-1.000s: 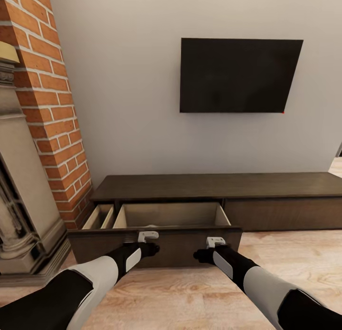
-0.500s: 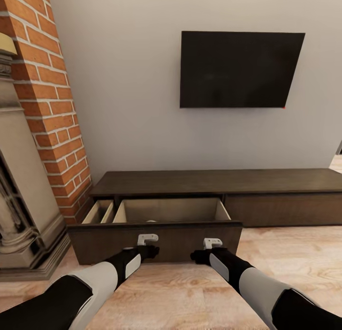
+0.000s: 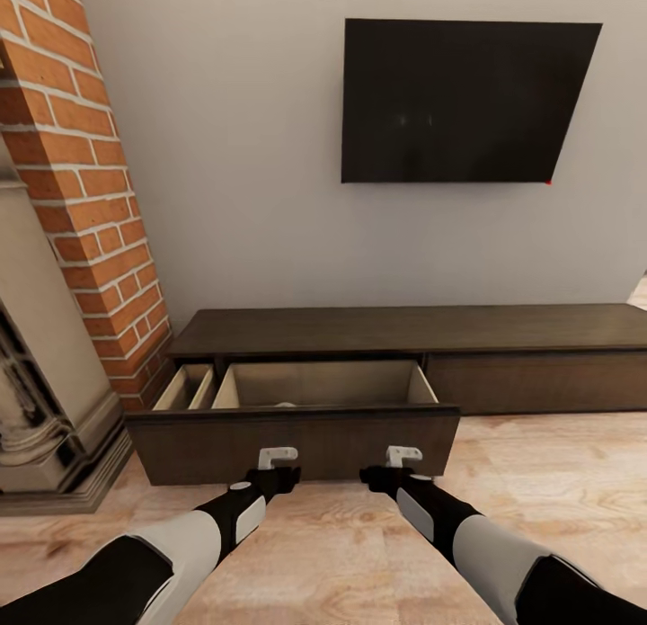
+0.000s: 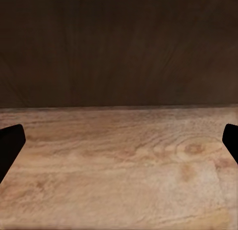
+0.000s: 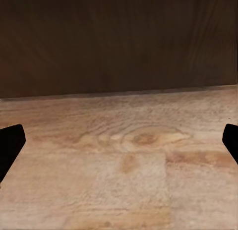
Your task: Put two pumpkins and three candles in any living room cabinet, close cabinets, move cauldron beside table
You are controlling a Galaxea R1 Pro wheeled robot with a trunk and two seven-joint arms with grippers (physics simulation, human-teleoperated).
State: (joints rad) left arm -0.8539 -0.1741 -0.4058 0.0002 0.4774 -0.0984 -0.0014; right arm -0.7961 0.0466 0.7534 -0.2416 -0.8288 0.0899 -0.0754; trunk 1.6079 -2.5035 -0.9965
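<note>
**Drawer open, contents mostly hidden**

Wood floor (image 3: pixel 539 481) runs to the cabinet (image 3: pixel 404 333) below the TV (image 3: pixel 463 99). Its drawer (image 3: pixel 296 436) stands pulled out; a pale rounded bit inside peeks over the front, unidentifiable. Left gripper (image 3: pixel 277 457) and right gripper (image 3: pixel 402 455) sit at the front, both spread wide.

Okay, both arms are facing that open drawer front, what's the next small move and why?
Probably ease both arms forward together to push the drawer front shut. The cabinet drawer stands pulled out, and the left gripper and right gripper sit open, low against its front, evenly spaced.
</note>
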